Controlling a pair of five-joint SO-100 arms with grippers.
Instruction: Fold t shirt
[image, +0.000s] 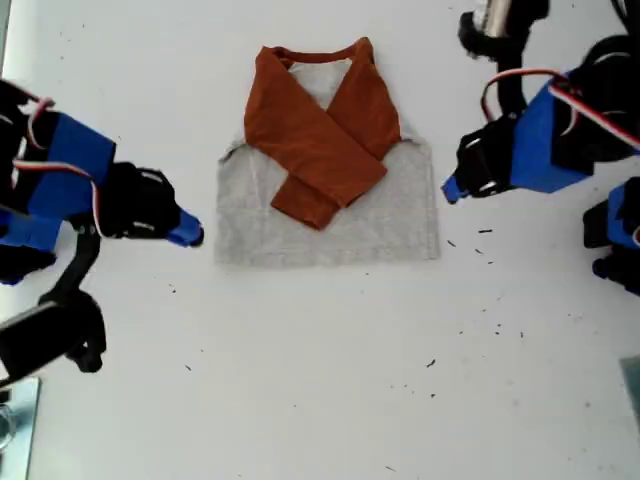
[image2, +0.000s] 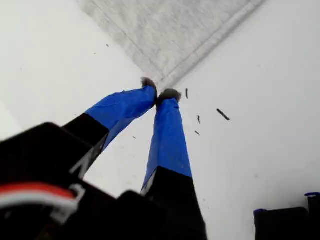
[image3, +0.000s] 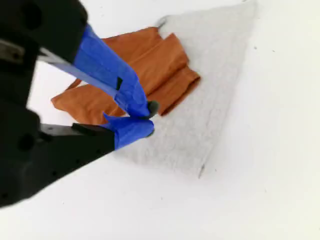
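The t shirt lies flat on the white table, grey body with both rust-orange sleeves crossed over its chest. My first gripper hovers at the exterior view's right, just off the shirt's side edge. Its blue fingers are shut with nothing between them, and a grey hemmed corner shows just past the tips. My second gripper sits at the exterior view's left, a little apart from the shirt. It is shut and empty, seen against the shirt.
Small black specks dot the table near my first gripper and toward the front. A black camera mount hangs at the exterior view's lower left. Another black fixture stands at the upper right.
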